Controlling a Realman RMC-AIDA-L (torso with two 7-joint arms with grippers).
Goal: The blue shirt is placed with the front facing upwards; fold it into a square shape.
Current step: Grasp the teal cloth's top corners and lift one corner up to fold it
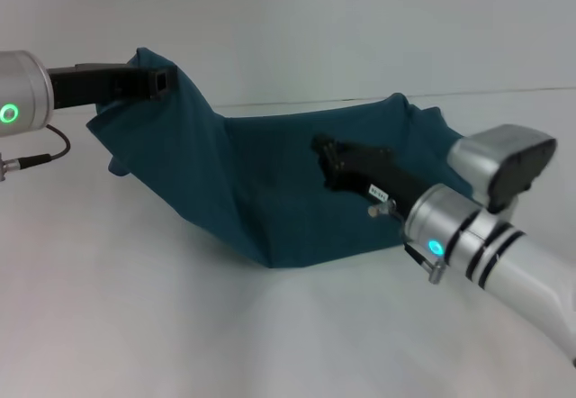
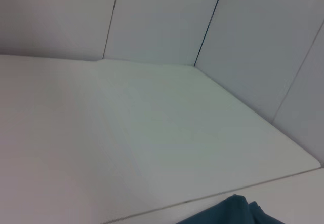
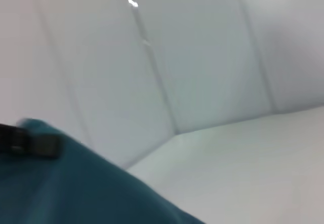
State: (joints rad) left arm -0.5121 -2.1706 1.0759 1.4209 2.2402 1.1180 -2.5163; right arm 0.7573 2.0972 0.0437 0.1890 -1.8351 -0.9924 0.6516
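Blue shirt (image 1: pixel 225 182): you have it part-folded, one edge lifted off the white table (image 1: pixel 135 326) by the left gripper (image 1: pixel 158 81) pinching a raised corner, the right gripper (image 1: pixel 326 157) low against the cloth, grip unreadable; squaring remains undone.

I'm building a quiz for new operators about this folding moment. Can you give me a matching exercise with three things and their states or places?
Column one:
1. left claw
2. right claw
3. large dark teal-blue cotton shirt

Column two:
A. hangs in a sagging sheet, lower fold on the white table
B. raised at the shirt's left top corner, holding the cloth up
C. lower, in front of the shirt's middle

Pairs: 1-B, 2-C, 3-A
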